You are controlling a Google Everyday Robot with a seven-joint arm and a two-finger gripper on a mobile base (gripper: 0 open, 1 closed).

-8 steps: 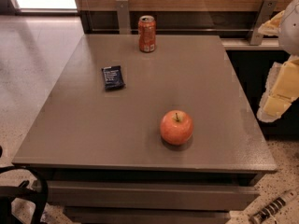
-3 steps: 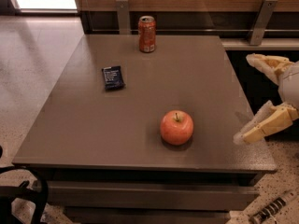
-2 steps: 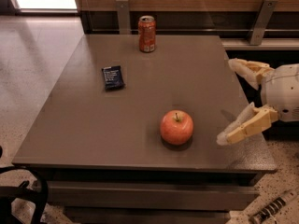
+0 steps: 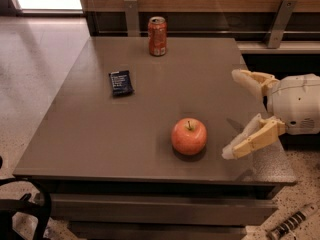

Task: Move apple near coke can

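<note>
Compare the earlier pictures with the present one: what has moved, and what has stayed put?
The gripper has swung in from the view's right and now hangs open beside the apple, holding nothing. The apple, coke can and dark blue packet stayed put.

So the apple (image 4: 189, 136) sits near the front of the bench (image 4: 100, 134), the pincer (image 4: 231, 114) hangs just to its right, fingers spread wide and not touching it, while the coke can (image 4: 157, 36) stands upright at the back edge, with a dark blue packet (image 4: 121, 82) off left.
</note>
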